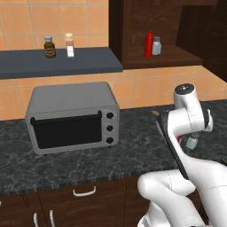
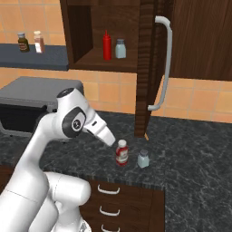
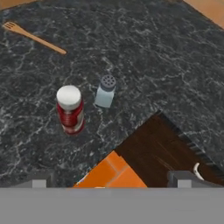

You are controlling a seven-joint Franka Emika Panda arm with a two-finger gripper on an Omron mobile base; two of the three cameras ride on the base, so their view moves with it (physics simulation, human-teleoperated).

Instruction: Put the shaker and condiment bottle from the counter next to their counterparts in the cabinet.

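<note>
The gripper [image 3: 109,183] is hanging above the front edge of the counter [image 3: 166,65] with its jaws spread wide and nothing between them. Just beyond its fingertips [image 3: 38,183], the condiment bottle [image 3: 70,110], red with a white cap and label, is standing upright on the dark marbled stone. The shaker [image 3: 105,91] is standing just beside it, apart from it, its rounded grey top showing. In the right base view the two are sitting near the counter's front edge, the bottle [image 2: 121,152] close under the arm's wrist and the shaker [image 2: 143,159] to its right. Farther back on the stone a wooden fork [image 3: 33,36] is lying flat, well apart from both. A grey toaster oven [image 1: 73,117] is standing on the counter to the left. Up on the wall, the cabinet [image 2: 140,68] is standing open, and on its shelf the slim red squeeze bottle [image 2: 107,46] and a second small shaker [image 2: 120,49] are standing side by side.
</note>
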